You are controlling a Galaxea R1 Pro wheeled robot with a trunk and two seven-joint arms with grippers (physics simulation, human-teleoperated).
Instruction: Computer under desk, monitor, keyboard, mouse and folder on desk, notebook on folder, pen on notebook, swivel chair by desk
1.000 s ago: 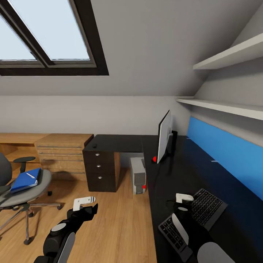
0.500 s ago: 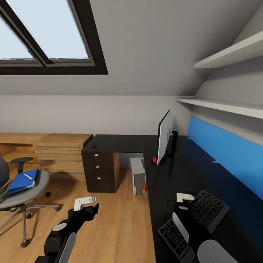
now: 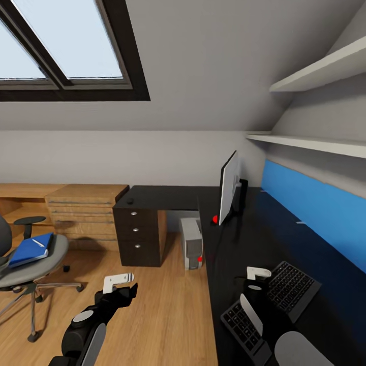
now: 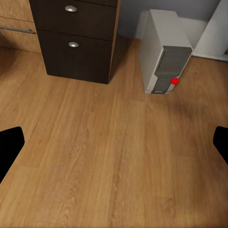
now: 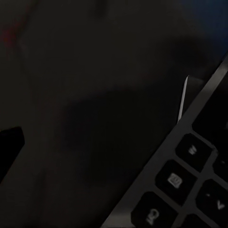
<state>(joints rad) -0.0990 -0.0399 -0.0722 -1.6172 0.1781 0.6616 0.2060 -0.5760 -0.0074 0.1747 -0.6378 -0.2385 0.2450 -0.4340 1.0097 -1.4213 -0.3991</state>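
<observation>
Keyboard (image 3: 272,308) flat on the black desk (image 3: 264,239), near edge, partly hidden by the right arm. Right gripper (image 3: 254,284) just over the keyboard's upper edge; released or clenched, cannot tell. Left gripper (image 3: 119,284) over bare wood floor (image 4: 114,156), fingertips (image 4: 9,145) wide apart, released, grasping nothing. Monitor (image 3: 229,188) upright farther back on the desk. Computer tower (image 3: 191,243) on the floor beside the drawer unit (image 3: 140,236), under the desk edge. Blue folder (image 3: 30,249) with pen (image 3: 38,243) on the swivel chair (image 3: 30,264), well apart from the desk.
</observation>
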